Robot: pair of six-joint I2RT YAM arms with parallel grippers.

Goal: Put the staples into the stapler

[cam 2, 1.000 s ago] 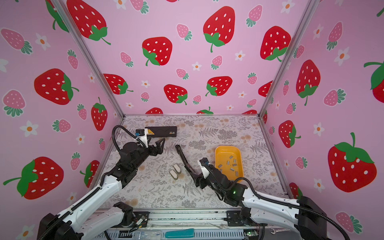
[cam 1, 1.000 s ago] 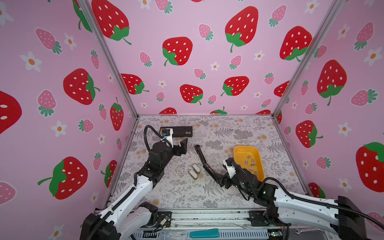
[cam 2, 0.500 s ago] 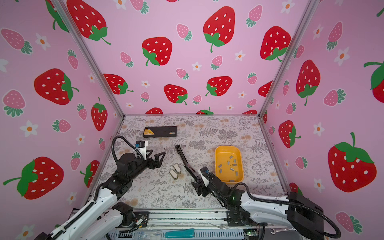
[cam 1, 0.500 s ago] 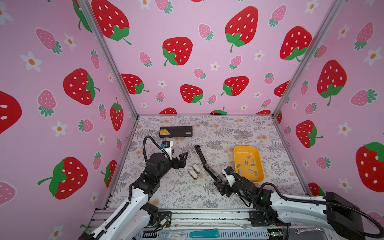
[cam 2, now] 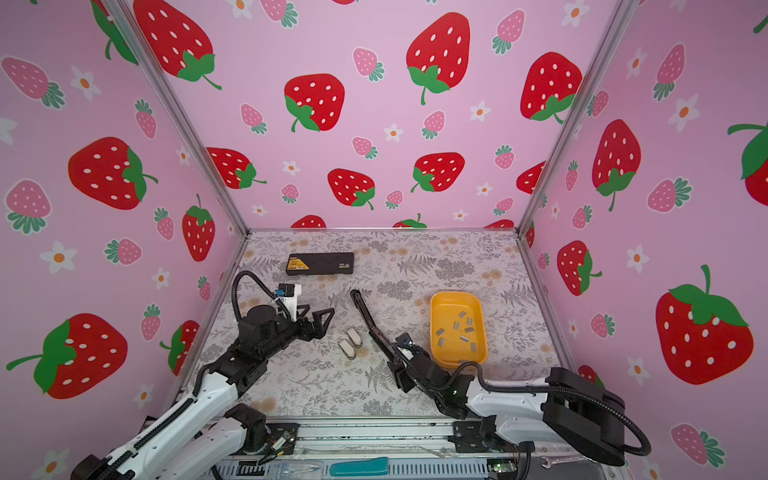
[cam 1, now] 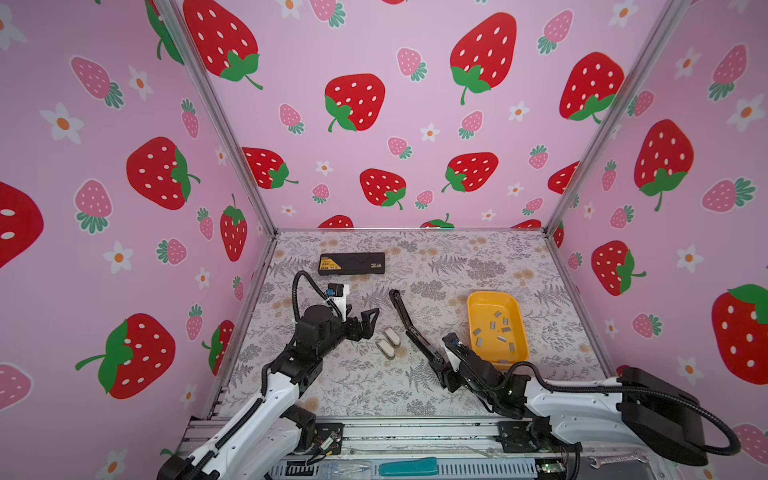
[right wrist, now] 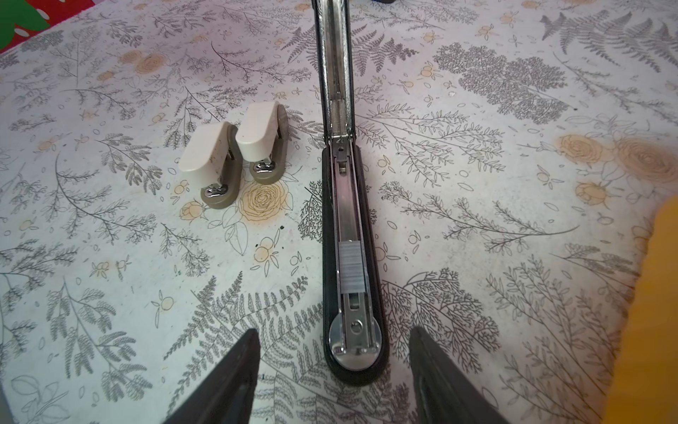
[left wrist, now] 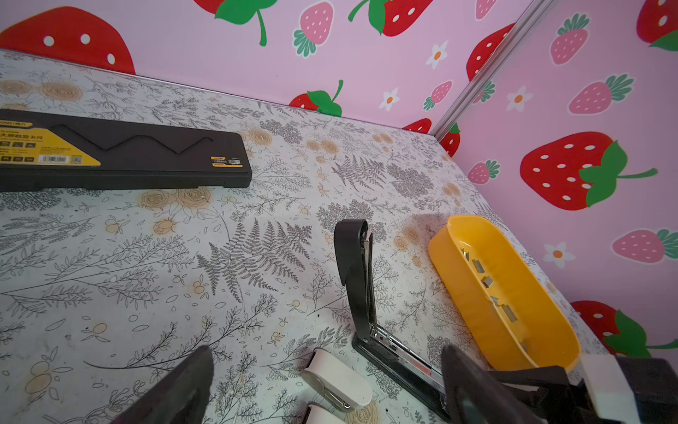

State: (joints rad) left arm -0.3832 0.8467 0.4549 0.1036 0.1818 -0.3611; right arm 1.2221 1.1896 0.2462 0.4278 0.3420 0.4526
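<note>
Nearest us, the right gripper (right wrist: 332, 330) has come down almost straight to the rounded near end of the long black stapler (right wrist: 350, 205). Its jaws have narrowed, yet they are still apart and hold nothing, one finger on each side of the stapler's base without touching it. Just ahead, one strip of staples (right wrist: 351, 270) lies in the open magazine channel, so we judge that this strip is loaded and the lid still has to be shut. The two small white staplers (right wrist: 257, 128) stand side by side just beside the base, leaving only a narrow lane there. Above them hovers the left gripper (left wrist: 326, 352), which has pulled away from the black tool case (cam 1: 351, 264); it is spread wide and empty. On the other side of the base the yellow tray sits close, and the rest of the staples (cam 1: 496, 328) are scattered loose in it, so we have little room for a sideways sweep on that side either. Farther off, the stapler's lid is swung open away from us. Beyond it the floral tabletop (cam 1: 436, 257) is bare, with free room up to the case near the back wall and behind the tray.
</note>
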